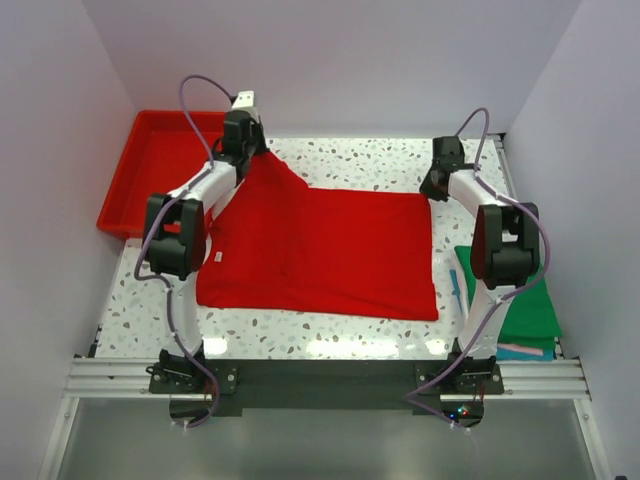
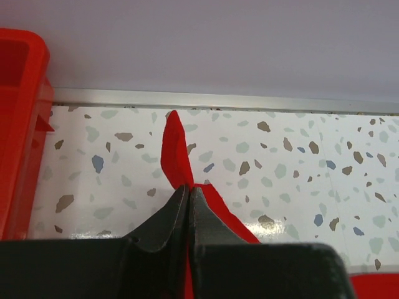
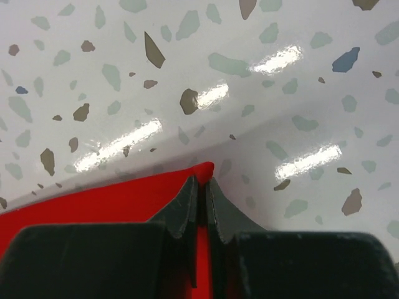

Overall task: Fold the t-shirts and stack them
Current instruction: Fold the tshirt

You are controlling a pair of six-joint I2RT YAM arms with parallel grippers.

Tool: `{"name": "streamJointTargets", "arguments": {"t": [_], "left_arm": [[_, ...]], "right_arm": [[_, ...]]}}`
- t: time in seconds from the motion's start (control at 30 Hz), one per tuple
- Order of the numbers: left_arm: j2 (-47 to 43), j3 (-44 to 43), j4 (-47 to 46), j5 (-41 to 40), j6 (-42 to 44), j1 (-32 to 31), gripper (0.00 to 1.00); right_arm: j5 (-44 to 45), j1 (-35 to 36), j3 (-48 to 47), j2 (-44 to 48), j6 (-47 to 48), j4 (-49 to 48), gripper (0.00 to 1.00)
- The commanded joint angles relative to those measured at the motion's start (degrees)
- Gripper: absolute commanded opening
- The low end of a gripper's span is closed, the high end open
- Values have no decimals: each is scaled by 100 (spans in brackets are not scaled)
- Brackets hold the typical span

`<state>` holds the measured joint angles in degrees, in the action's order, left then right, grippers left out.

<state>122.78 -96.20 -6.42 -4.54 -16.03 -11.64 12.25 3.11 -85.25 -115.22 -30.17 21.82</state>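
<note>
Two far corners of the red t-shirt (image 1: 320, 250), spread flat across the table (image 1: 300, 330), are pinched: the left gripper (image 2: 189, 189) is clamped on a raised corner near the tray (image 1: 140, 180), the right gripper (image 3: 202, 182) closed tight on the opposite corner, probably so the far edge can be carried toward the near one. The right arm hides much of the green folded shirt (image 1: 530, 300); what lies beneath that is hard to make out
</note>
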Motion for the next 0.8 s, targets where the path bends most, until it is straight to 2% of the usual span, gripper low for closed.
{"name": "streamJointTargets", "arguments": {"t": [0.0,0.2,0.43,0.77], "left_arm": [[-622,530,-439,23,-146,56,0],[-1387,1567,-536,-65,-242,56,0],[-2793,2948,-545,-337,-602,56,0],[-4367,4793,-194,-654,-1823,48,0]], "right_arm": [[-47,-30,245,579,-129,-100,0],[-170,-30,982,1238,-287,-205,0],[-188,-39,1766,2055,-489,-161,0],[-355,-30,2785,2970,-560,-152,0]]}}
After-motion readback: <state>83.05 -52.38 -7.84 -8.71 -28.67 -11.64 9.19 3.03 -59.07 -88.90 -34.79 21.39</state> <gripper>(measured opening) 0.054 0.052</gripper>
